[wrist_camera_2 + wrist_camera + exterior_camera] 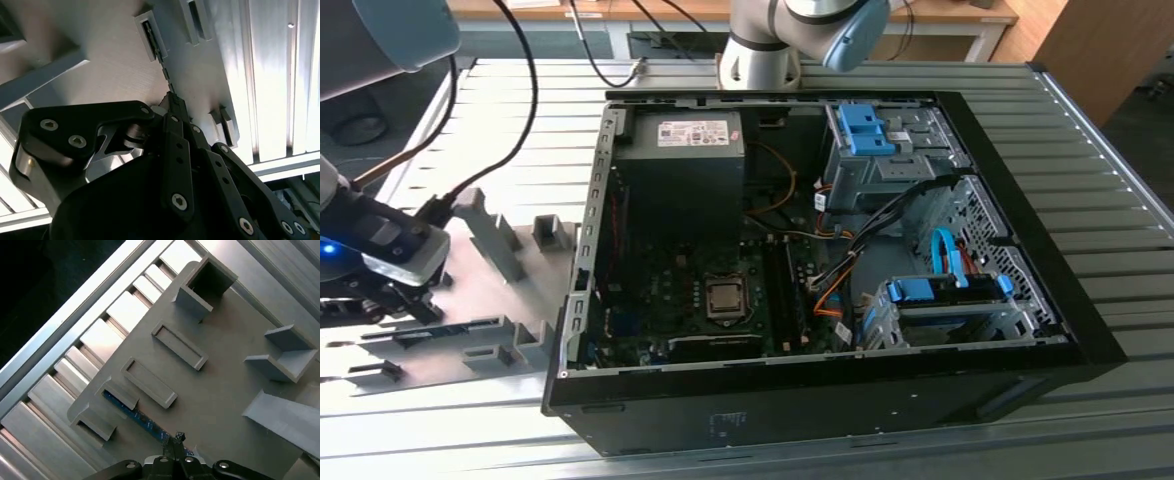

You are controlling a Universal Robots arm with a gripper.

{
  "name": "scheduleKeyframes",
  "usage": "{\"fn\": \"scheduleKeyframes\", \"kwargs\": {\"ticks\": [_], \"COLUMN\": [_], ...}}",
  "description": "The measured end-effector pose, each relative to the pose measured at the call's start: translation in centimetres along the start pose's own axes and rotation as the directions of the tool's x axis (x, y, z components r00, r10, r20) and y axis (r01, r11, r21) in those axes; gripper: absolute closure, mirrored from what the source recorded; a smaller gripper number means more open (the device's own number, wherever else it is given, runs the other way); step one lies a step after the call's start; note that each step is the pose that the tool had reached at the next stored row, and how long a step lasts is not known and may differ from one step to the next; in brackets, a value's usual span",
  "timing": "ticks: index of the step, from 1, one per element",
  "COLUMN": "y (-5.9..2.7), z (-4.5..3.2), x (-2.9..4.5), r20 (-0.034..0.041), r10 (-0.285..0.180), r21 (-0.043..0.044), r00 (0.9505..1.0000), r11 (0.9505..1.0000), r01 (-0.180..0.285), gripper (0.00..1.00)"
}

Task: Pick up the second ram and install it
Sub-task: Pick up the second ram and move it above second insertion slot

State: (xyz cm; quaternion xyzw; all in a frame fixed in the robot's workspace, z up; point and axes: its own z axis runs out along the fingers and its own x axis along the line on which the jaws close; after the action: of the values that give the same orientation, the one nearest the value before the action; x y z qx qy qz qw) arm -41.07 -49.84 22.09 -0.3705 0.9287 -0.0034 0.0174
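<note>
- A Universal Robots arm reaches over a slatted aluminium surface (1067, 150), and its pincer (411, 308) hangs low over a grey fixture plate (470, 298) at the exterior view's left.
- The second ram (131, 412), a slim stick showing a blue-green edge, stands on edge in 2 small grey fixture blocks (119, 396) on that plate.
- In both wrist views the pincer (174, 439) sits at 1 end of the stick, drawn together and clamped on its upper edge.
- In the second wrist view the ram's notched edge (164, 70) runs from a slotted block (148, 31) straight into the pincer (172, 102).
- 2 shallow rectangular frames (180, 346) lie on the plate just beside the stick.
- An open black computer case (827, 410) lies flat at the exterior view's right, well apart from the stick.
- Inside it, a white label (692, 131) sits on the power supply; its print cannot be made out.
- A processor socket (726, 294) lies next to long black slots (783, 290), near blue drive caddies (865, 130).
</note>
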Motion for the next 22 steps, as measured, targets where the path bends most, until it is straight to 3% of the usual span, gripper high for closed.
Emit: {"fn": "scheduleKeyframes", "kwargs": {"ticks": [5,10,17,22], "y": [0.0,0.0,0.0,0.01], "z": [0.01,0.03,0.05,0.06], "x": [0.0,0.0,0.0,0.0], "r20": [0.0015,0.0031,0.0054,0.0071], "r10": [-0.074,-0.145,-0.236,-0.297], "r21": [-0.0021,-0.0041,-0.0065,-0.008], "r00": [0.9973,0.9894,0.9717,0.9549], "r11": [0.9973,0.9894,0.9717,0.9548], "r01": [0.074,0.145,0.236,0.297], "gripper": [0.9,0.9,0.9,0.9]}}
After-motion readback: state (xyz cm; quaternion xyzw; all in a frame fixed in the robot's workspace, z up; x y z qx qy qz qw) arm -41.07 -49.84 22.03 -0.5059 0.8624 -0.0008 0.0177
